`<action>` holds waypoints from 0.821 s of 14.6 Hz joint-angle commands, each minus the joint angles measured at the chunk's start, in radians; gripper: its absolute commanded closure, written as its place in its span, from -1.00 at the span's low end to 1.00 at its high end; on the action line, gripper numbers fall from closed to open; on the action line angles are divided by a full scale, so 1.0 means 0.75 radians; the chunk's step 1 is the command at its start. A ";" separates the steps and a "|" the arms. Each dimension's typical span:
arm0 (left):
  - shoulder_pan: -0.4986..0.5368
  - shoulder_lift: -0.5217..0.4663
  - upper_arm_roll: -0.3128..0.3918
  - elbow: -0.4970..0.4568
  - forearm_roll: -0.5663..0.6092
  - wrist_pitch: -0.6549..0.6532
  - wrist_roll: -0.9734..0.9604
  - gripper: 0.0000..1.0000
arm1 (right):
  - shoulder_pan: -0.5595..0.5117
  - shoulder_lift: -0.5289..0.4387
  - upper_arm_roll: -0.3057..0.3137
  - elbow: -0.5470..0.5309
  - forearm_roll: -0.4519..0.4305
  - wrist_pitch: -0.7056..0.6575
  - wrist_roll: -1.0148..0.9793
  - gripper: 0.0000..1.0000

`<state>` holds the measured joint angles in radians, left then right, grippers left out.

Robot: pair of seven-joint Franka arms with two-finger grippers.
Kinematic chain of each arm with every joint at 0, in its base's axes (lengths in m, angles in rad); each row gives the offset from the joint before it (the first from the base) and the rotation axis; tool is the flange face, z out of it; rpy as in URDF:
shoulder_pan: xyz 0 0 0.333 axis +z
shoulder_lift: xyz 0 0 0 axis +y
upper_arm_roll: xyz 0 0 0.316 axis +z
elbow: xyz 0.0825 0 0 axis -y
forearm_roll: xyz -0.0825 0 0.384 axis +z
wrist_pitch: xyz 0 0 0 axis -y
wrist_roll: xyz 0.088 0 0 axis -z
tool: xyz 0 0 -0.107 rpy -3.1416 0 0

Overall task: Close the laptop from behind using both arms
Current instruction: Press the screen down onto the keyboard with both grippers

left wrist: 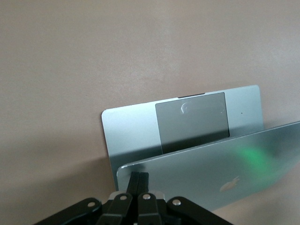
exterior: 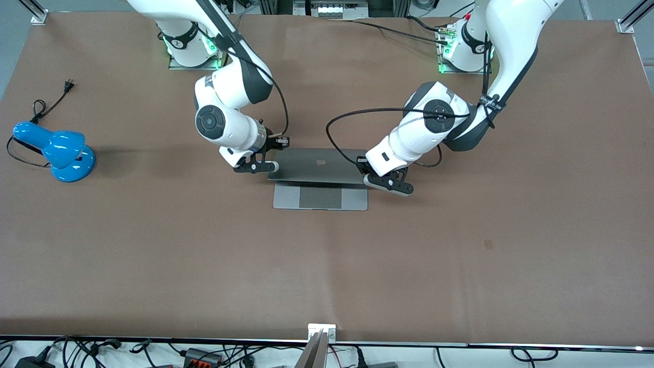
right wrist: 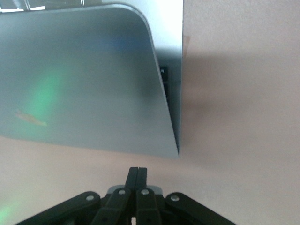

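The silver-grey laptop (exterior: pixel 319 166) sits mid-table, its lid tilted well down over the base, apple logo up; the grey trackpad (exterior: pixel 320 198) still shows. My left gripper (exterior: pixel 387 184) is shut and empty, at the lid's corner toward the left arm's end; in the left wrist view its fingertips (left wrist: pixel 139 180) rest against the lid (left wrist: pixel 211 173) above the base (left wrist: pixel 131 136). My right gripper (exterior: pixel 257 166) is shut and empty, beside the lid's corner toward the right arm's end; in the right wrist view it (right wrist: pixel 138 174) sits just short of the lid's edge (right wrist: pixel 84 84).
A blue desk lamp (exterior: pixel 61 151) lies near the right arm's end of the brown table, its black cord and plug (exterior: pixel 66 87) trailing toward the robot bases. Cables hang along the table edge nearest the front camera (exterior: pixel 204 352).
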<state>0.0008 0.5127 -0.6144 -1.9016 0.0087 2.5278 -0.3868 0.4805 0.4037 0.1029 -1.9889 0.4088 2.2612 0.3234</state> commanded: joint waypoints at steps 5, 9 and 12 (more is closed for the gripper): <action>-0.007 0.096 0.017 0.036 0.087 0.121 0.000 0.99 | -0.009 0.136 0.006 0.099 0.007 0.018 -0.002 1.00; -0.023 0.139 0.048 0.036 0.121 0.186 -0.002 0.99 | -0.011 0.202 0.006 0.140 0.005 0.022 0.000 1.00; -0.026 0.167 0.054 0.036 0.125 0.227 -0.002 0.99 | -0.013 0.247 0.004 0.177 0.005 0.024 0.009 1.00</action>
<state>-0.0059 0.6104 -0.5841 -1.8997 0.0743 2.6777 -0.3865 0.4757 0.5469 0.1026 -1.8981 0.4087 2.2739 0.3234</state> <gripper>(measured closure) 0.991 0.991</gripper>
